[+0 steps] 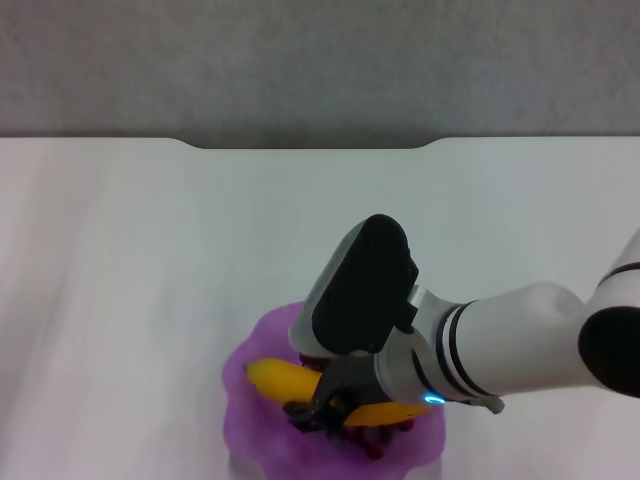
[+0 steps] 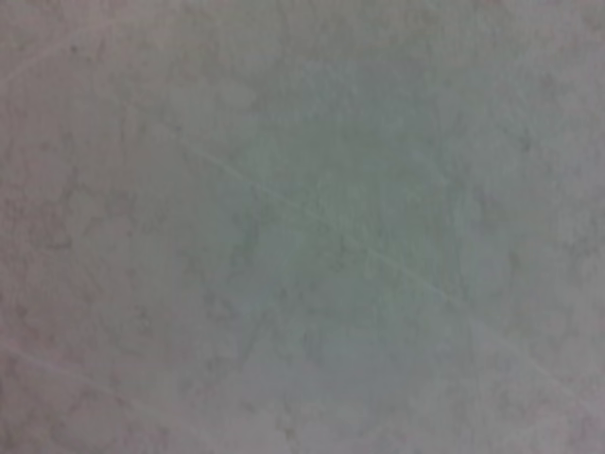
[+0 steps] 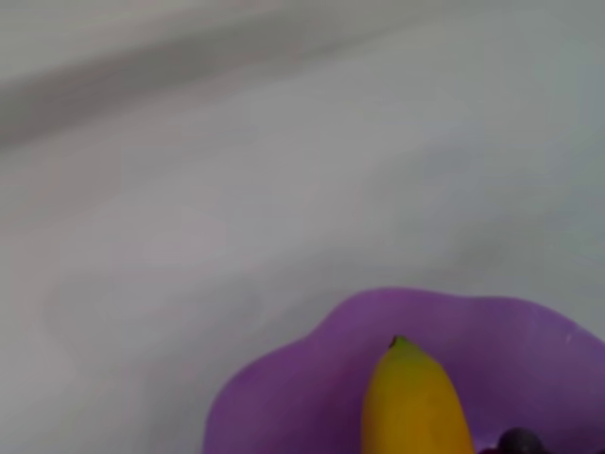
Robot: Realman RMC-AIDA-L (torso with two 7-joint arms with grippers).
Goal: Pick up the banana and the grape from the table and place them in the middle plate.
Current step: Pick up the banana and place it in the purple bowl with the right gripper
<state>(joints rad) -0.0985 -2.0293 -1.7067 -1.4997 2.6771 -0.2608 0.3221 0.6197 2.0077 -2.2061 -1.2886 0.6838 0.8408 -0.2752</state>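
Observation:
The banana (image 1: 275, 380) lies across the middle plate (image 1: 250, 400), a translucent purple dish at the near edge of the table (image 1: 150, 260). Dark red berries of the grape (image 1: 372, 443) peek out just beside and below the banana, mostly hidden by my right arm. My right gripper (image 1: 316, 410) hangs low over the banana's middle, its dark fingers in front of the fruit. The right wrist view shows the banana (image 3: 416, 407) with its dark tip, the plate (image 3: 302, 397), and one dark berry of the grape (image 3: 520, 441) at the picture's edge. The left gripper is out of view.
A shallow notch (image 1: 310, 145) cuts into the table's far edge, with a grey wall behind. The left wrist view shows only a plain pale surface (image 2: 302, 227). White tabletop stretches to the left and behind the plate.

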